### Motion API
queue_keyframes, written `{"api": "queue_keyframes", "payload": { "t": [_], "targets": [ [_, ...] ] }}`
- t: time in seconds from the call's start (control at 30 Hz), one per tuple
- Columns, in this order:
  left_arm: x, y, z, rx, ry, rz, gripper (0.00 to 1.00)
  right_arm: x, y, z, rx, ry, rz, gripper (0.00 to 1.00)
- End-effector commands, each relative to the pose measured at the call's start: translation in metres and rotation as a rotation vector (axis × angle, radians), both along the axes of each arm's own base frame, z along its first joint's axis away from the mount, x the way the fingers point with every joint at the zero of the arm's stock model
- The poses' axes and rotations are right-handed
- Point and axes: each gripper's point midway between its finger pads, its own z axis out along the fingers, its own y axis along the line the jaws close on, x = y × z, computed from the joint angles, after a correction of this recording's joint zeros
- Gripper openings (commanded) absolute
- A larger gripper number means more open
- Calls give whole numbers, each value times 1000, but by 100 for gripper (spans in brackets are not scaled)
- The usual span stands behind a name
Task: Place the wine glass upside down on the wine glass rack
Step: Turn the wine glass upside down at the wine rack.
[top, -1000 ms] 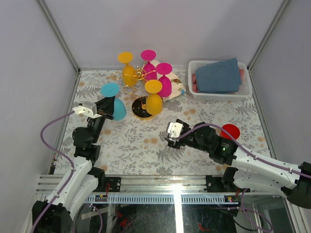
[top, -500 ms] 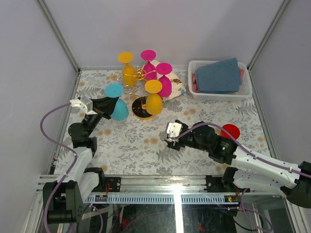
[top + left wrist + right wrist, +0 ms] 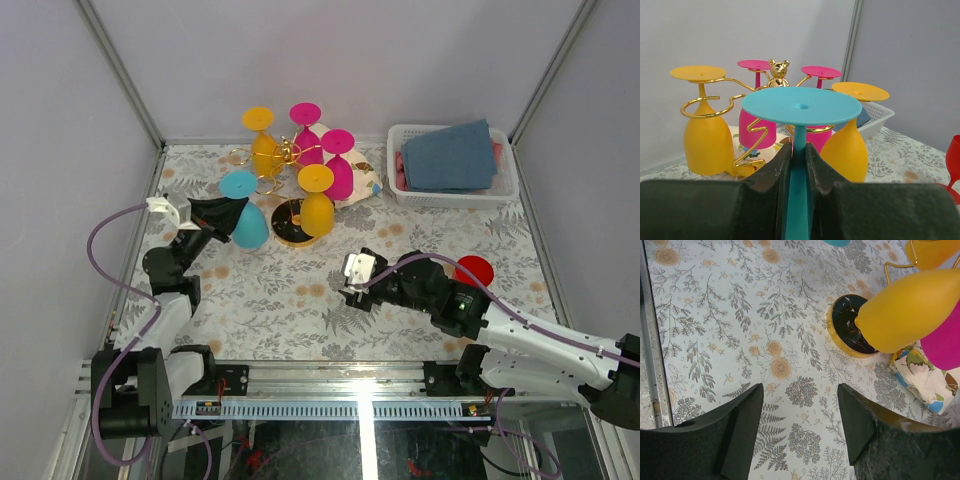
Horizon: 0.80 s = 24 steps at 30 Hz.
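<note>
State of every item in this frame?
teal wine glass: upside down, held by stem, not yet racked
left gripper: shut on teal wine glass
right gripper: open, empty
wine glass rack: standing upright
yellow glasses: hung upside down on rack
pink glasses: same
red glass: upright on table
basket: holds blue cloth

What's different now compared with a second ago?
The left claw, shut on the turquoise glass by its stem, carried it a little rightward toward the gold rack. The right claw stayed open and idle; the four hung glasses, red glass and basket did not move.
</note>
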Motion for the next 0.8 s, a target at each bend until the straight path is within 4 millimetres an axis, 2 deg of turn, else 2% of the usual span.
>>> {"api": "queue_keyframes", "payload": {
  "t": [0.0,0.33,0.77],
  "targets": [
    [-2,2,27,-8,-104,-19,0,-5,3,26,65,-37,28,68],
    [8,-1,22,-26,-80,-56,0,3,-5,20,67,-5,-52,69],
    [12,-10,12,-2,-52,-139,0,0,-5,7,34,15,-42,69]
  ]
}}
